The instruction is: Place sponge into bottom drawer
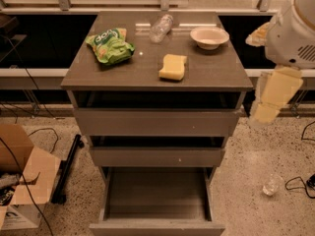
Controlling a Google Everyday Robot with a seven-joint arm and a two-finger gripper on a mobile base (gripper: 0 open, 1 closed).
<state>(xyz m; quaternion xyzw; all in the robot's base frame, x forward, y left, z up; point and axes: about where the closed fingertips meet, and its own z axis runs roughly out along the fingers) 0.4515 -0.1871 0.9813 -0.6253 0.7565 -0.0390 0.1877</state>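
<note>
Three drawers in the cabinet [156, 122], viewed from above and in front; clock directions are taken from the centre of the cabinet top, 12 at the far edge.

- 8 o'clock, on the floor: cardboard box [19, 173], flaps open.
- 10 o'clock, on the top: green snack bag [107, 45].
- 12 o'clock: clear bottle [161, 27] lying on its side.
- Sponge [173, 66]: lies flat on the top just toward 5 o'clock of centre. Its long axis runs about 6 to 12, with the far end leaning slightly toward 1. Nothing touches it.
- 2 o'clock: pale bowl [209, 37], upright.
- 6 o'clock, below: bottom drawer [156, 228] pulled out farther than the two above it.
- 3 o'clock, past the cabinet's right edge: gripper [269, 102] hangs pointing down, higher than the top and well apart from the sponge. Released or clenched: released.
- 4 o'clock, on the floor: small clear glass [271, 185].
</note>
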